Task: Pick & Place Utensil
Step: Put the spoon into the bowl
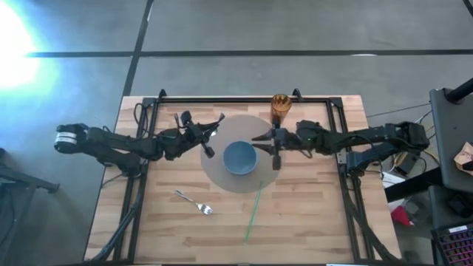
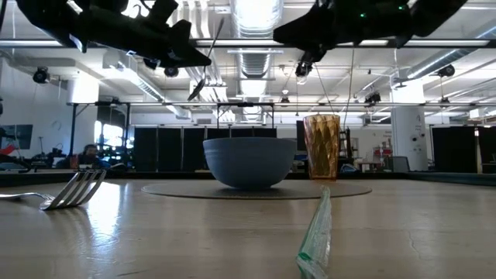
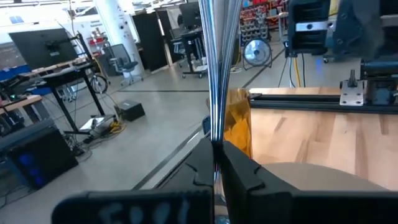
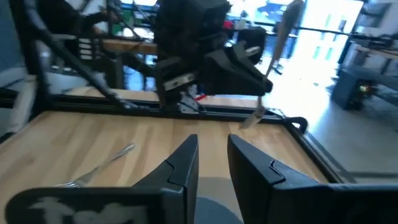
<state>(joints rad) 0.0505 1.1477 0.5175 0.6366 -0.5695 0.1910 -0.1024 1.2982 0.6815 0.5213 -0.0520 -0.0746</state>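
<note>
Left gripper (image 1: pixel 209 133), fingers closed on a metal utensil (image 3: pixel 217 74) raised above the counter (image 1: pixel 310 214), beside the bowl (image 1: pixel 240 157). Right gripper (image 1: pixel 275 142), fingers partly open, empty. Pick done; placing remains. Fork (image 1: pixel 194 202) lies untouched, well apart.

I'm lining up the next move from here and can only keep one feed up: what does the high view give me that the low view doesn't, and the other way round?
Only the high view shows the layout: the fork and green straw lying on the wood in front of the round mat, with both grippers either side of the blue bowl.

Only the low view shows height: both grippers hang well above the bowl, and the left gripper holds a utensil in the air.

Both show bowl, amber cup, fork and straw.
</note>
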